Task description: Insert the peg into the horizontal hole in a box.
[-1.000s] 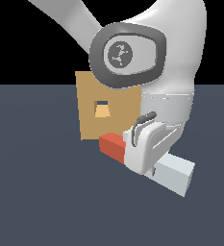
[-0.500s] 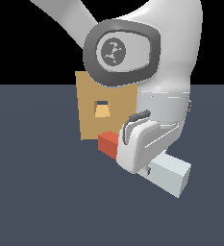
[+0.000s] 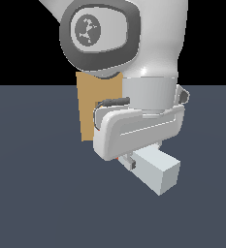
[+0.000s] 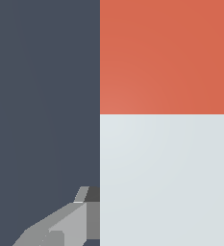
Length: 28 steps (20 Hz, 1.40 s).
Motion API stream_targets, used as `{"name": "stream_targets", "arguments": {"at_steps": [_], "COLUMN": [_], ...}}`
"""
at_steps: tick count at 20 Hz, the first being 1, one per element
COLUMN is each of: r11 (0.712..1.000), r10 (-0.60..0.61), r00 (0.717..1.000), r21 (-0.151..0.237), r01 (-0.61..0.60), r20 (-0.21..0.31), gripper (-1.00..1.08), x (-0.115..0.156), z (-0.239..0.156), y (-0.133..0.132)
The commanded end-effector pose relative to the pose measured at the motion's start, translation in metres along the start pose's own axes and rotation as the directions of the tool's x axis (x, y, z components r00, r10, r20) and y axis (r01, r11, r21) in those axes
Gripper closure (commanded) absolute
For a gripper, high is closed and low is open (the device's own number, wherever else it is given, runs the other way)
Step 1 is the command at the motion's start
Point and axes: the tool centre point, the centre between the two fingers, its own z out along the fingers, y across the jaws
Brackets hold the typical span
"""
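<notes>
Red and pale grey-white, the long square-sectioned peg point(image 4: 166, 120) fills most of the wrist view, its colour boundary running straight across the picture. In the exterior view I see only its pale end point(image 3: 158, 169) jutting from under the white hand, low over the dark floor point(image 3: 37, 193).

The gripper point(image 3: 129, 160) sits over the bar. One grey finger point(image 4: 70, 223) lies right against the peg's side in the wrist view, so I judge the jaws closed on it, though the opposite finger is out of sight.

The upright tan cardboard-coloured box point(image 3: 92, 101) stands behind the arm, mostly covered by it. Its hole is hidden from me.

Assessment: the peg is in hand. Alignment with the hole and insertion remain.
</notes>
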Motion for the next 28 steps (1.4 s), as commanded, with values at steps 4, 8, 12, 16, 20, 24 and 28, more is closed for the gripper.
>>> {"name": "stream_targets", "arguments": {"at_steps": [4, 8, 12, 16, 20, 24, 28], "r11": [0.987, 0.963, 0.935, 0.909, 0.89, 0.879, 0.878], "r10": [0.16, 0.268, 0.354, 0.416, 0.457, 0.477, 0.479], "r00": [0.987, 0.963, 0.935, 0.909, 0.89, 0.879, 0.878], "r21": [-0.006, -0.007, -0.007, -0.007, -0.007, -0.007, -0.007], "r01": [-0.16, -0.268, -0.354, -0.416, -0.457, -0.477, -0.479], "r20": [0.003, 0.002, 0.001, 0.001, 0.001, 0.001, 0.001], "gripper": [1.08, 1.08, 1.08, 1.08, 1.08, 1.08, 1.08], "x": [0.012, 0.024, 0.035, 0.043, 0.049, 0.053, 0.053], "z": [-0.022, -0.036, -0.046, -0.055, -0.06, -0.063, -0.064], "y": [-0.022, -0.036, -0.046, -0.053, -0.057, -0.059, -0.059]}}
